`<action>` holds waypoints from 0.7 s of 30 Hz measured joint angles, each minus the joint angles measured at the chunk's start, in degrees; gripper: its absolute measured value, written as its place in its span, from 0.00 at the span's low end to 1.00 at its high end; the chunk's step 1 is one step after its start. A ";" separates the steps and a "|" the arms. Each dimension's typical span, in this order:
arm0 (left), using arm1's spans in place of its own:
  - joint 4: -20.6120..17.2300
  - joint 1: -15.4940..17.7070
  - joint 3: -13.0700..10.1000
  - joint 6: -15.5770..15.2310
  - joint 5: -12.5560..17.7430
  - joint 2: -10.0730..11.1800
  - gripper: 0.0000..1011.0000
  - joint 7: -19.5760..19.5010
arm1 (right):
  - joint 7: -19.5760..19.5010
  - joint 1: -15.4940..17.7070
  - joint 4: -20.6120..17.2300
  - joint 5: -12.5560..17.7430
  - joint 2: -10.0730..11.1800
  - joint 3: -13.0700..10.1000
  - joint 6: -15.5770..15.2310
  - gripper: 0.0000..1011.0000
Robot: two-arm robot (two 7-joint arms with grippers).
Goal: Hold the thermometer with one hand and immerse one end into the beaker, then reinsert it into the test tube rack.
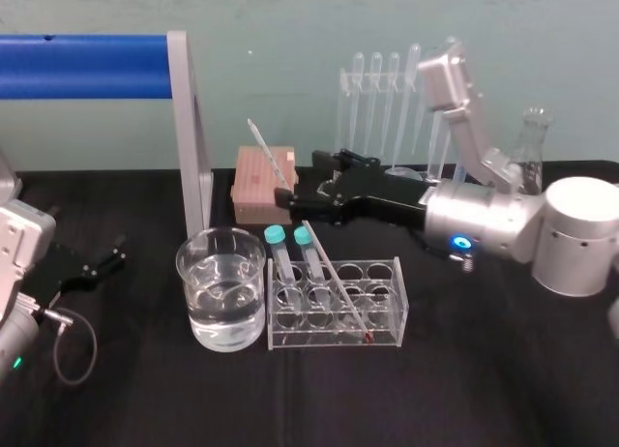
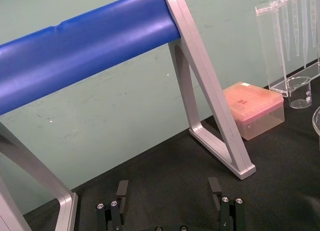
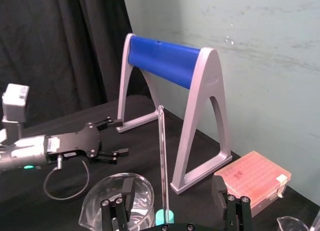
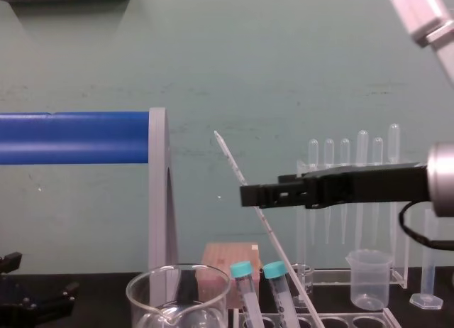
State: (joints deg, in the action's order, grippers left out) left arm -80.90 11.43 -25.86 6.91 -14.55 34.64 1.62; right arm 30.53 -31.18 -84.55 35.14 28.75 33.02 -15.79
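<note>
Right black two-fingered gripper point(image 1: 302, 183) mid-frame, wide open, straddling the long clear glass thermometer point(image 1: 329, 268). It sits ungripped in the pale translucent rack point(image 1: 395, 302). Dip in the wide glass beaker point(image 1: 198, 278) looks pending. Left gripper point(image 1: 111, 256) parked open at left edge.

The right gripper point(image 3: 172, 183) has its two black fingers point(image 3: 226, 203) spread wide. The thermometer point(image 3: 162, 156) stands between them at twelve o'clock, touching neither, its lower end just beside a teal cap point(image 3: 161, 217). The beaker point(image 3: 92, 201) sits near at ten o'clock and the pink box point(image 3: 255, 178) at two. The blue-barred stand point(image 3: 165, 61) rises beyond the thermometer. The left gripper point(image 3: 120, 137) lies farther off toward ten, fingers apart.
</note>
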 joint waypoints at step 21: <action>0.00 0.00 0.00 0.00 0.00 0.00 1.00 0.00 | 1.16 -3.54 4.83 -2.16 -3.53 2.54 0.98 0.99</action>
State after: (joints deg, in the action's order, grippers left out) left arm -80.90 11.43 -25.86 6.91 -14.55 34.64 1.62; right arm 31.68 -34.71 -79.72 32.98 25.22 35.55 -14.81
